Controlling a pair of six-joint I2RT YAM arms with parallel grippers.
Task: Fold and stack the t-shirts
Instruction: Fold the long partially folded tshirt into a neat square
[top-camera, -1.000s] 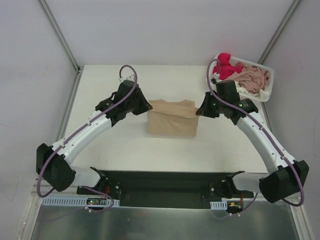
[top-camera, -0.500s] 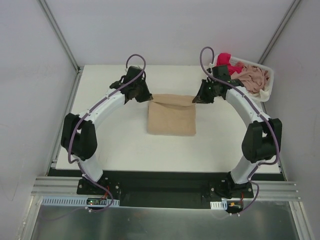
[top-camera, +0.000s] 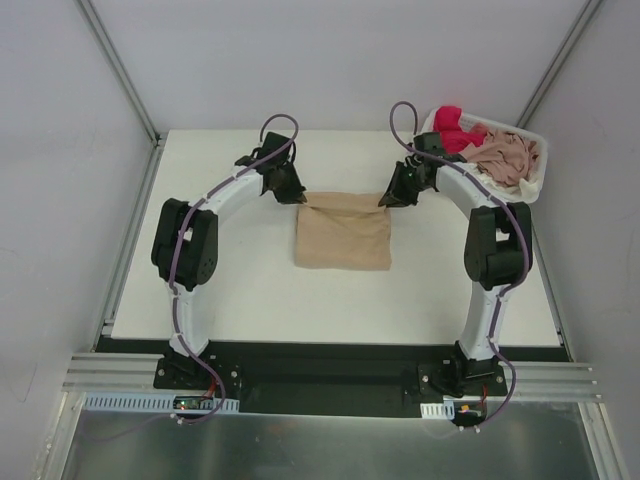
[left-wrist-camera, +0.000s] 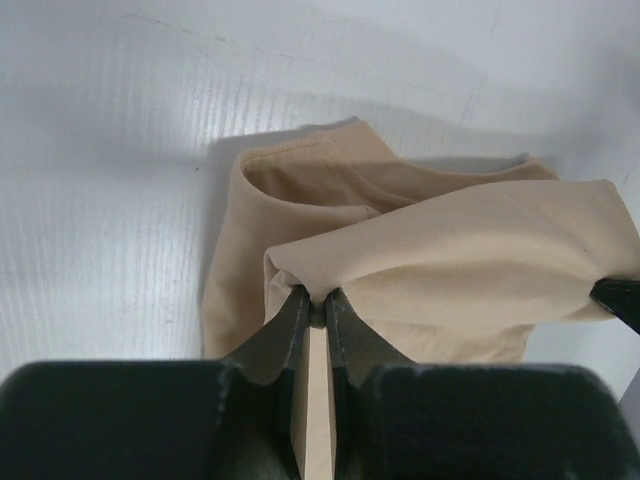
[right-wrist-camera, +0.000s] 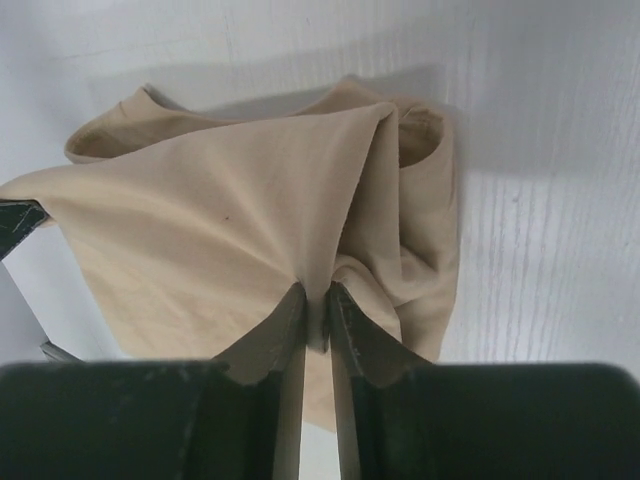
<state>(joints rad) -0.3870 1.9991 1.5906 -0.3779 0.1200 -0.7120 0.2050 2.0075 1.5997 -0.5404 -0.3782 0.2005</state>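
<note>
Between left hand and right hand: tan t-shirt edge, seemingly lifted, corners pinched tight.

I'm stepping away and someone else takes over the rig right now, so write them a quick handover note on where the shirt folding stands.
Grippers: the left gripper is shut on the far left corner of the tan t-shirt; the right gripper is shut on its far right corner.
Things: the tan t-shirt lies mid-table, partly folded, with its far edge lifted between the two grippers. The red-pink t-shirt and dusty pink t-shirt lie crumpled in the basket at the far right.
Done: tan fold begun.
Left: finish it, then fold and stack the basket's shirts.
</note>
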